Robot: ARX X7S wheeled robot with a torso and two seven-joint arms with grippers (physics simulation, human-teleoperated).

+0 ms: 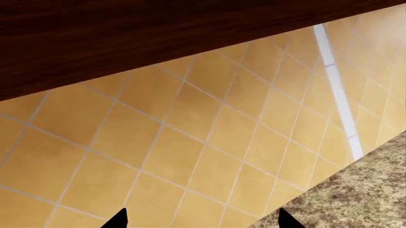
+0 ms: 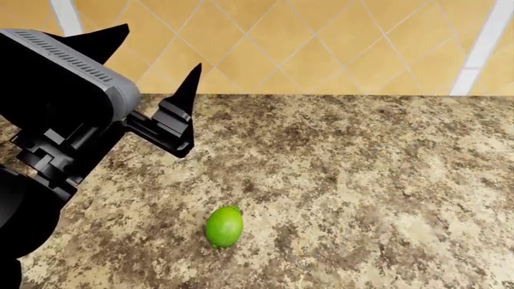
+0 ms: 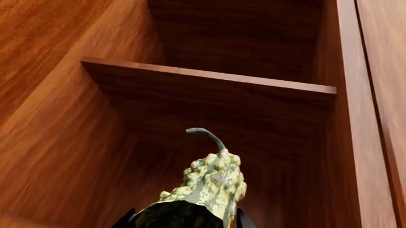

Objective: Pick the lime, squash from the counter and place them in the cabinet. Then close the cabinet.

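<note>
The lime [image 2: 224, 226] lies on the speckled counter [image 2: 362, 180] in the head view, near the front. My left gripper [image 2: 153, 57] is open and empty, raised above the counter to the lime's far left; its fingertips [image 1: 119, 219] show against the tiled wall in the left wrist view. My right gripper [image 3: 184, 221] is shut on the squash [image 3: 209, 183], whose warty neck and curved stem point into the open wooden cabinet [image 3: 209, 80], below a shelf board. The right gripper is out of the head view.
An orange tiled wall [image 2: 321, 42] with white strips backs the counter. A dark wooden cabinet underside [image 1: 127, 38] hangs above the left gripper. The cabinet's side walls [image 3: 57, 118] stand close on both sides of the squash.
</note>
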